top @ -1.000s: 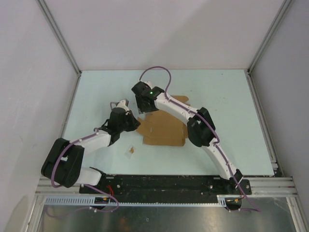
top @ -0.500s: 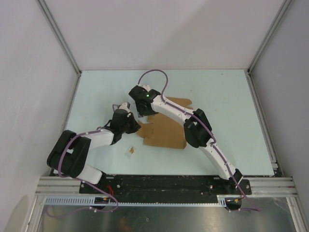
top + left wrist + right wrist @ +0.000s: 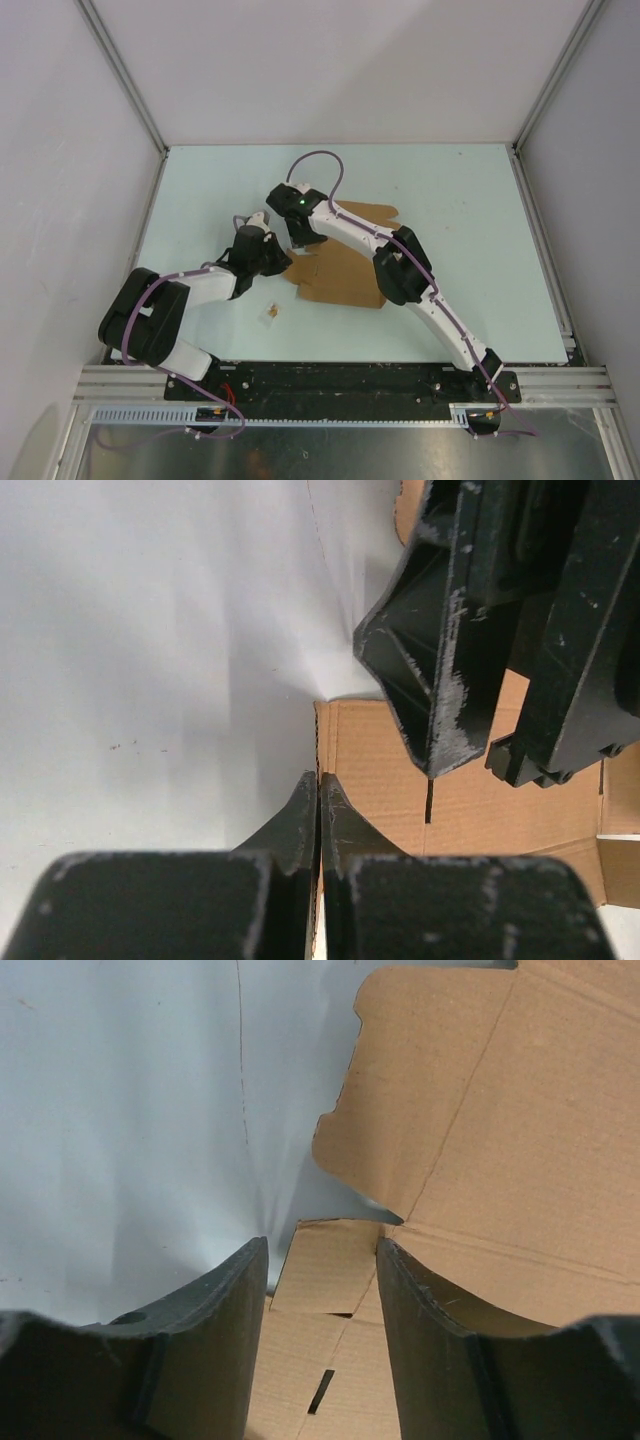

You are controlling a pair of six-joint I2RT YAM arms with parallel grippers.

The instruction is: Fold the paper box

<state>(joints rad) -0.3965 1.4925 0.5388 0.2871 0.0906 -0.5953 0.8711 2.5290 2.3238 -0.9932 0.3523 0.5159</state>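
Right gripper [image 3: 322, 1252] has moved down and narrowed. Its jaws stand apart over a small flap of the flat box [image 3: 345, 275], which lies mid-counter [image 3: 470, 220]. Left gripper [image 3: 318, 785], jaws together, meets the box's left edge.

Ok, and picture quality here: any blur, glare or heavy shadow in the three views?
Top external: evenly lit and sharp, no glare, only soft shadows on the table. Left wrist: the left gripper fills the bottom, dark and slightly soft; the paper box is sharp. Right wrist: the box's creases read clearly; a grey shadow lies on the table beside its flap.
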